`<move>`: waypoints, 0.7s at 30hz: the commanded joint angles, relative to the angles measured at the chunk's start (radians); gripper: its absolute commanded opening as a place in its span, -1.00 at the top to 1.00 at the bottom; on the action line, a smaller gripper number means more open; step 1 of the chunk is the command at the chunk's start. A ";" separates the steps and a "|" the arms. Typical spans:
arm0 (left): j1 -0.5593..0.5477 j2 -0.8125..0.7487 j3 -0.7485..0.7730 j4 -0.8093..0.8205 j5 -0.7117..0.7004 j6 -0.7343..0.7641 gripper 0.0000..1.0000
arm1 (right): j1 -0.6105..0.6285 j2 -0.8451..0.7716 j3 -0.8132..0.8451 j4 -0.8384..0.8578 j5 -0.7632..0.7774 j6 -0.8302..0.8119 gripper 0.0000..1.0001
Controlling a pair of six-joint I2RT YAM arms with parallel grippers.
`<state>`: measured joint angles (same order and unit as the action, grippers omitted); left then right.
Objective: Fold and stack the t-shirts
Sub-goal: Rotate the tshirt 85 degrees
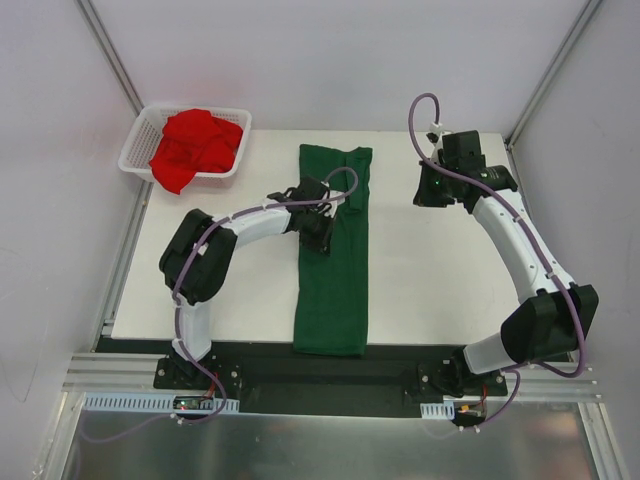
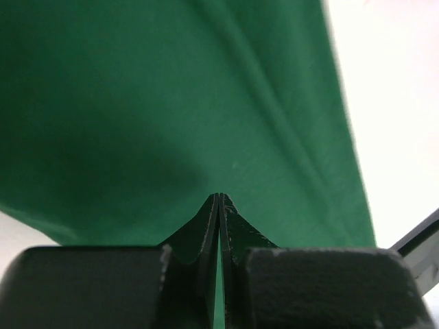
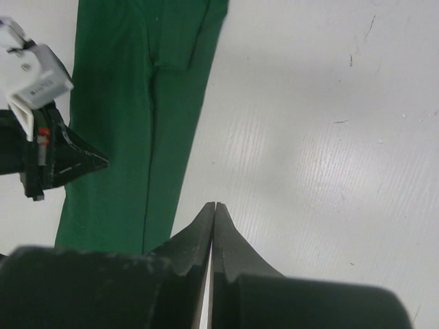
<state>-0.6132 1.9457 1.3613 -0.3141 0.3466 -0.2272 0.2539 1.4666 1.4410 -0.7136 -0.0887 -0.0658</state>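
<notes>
The dark green t-shirt (image 1: 333,270) lies flat on the white table (image 1: 430,290), folded into a long narrow strip running from near edge to far edge. The red t-shirt (image 1: 196,146) sits crumpled in the white mesh basket (image 1: 136,146) at the far left corner. My left gripper (image 1: 318,238) is over the strip's left edge, near its far half. In the left wrist view it (image 2: 219,196) is shut, with green cloth (image 2: 171,103) right below the tips and nothing pinched that I can see. My right gripper (image 1: 429,192) (image 3: 214,204) is shut and empty above bare table, right of the shirt (image 3: 130,116).
The left gripper's fingers (image 3: 65,159) show at the left of the right wrist view, over the green strip. The strip's near end hangs over the table's front edge (image 1: 400,345). White walls enclose the table on three sides.
</notes>
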 commanded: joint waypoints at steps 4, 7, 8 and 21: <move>-0.011 0.025 -0.057 0.107 -0.046 -0.024 1.00 | -0.005 -0.017 -0.002 0.020 -0.016 0.008 0.98; -0.013 0.079 -0.033 0.110 -0.063 -0.020 1.00 | -0.005 -0.012 -0.001 0.020 -0.016 0.006 0.98; -0.013 0.096 -0.022 0.112 -0.063 -0.017 1.00 | -0.005 -0.011 -0.002 0.020 -0.016 0.006 0.98; 0.021 0.312 0.217 0.037 -0.116 -0.009 1.00 | -0.005 -0.003 0.007 -0.004 0.010 -0.014 0.98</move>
<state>-0.6197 2.1586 1.5372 -0.2161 0.3313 -0.2504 0.2535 1.4666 1.4410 -0.7124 -0.0895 -0.0696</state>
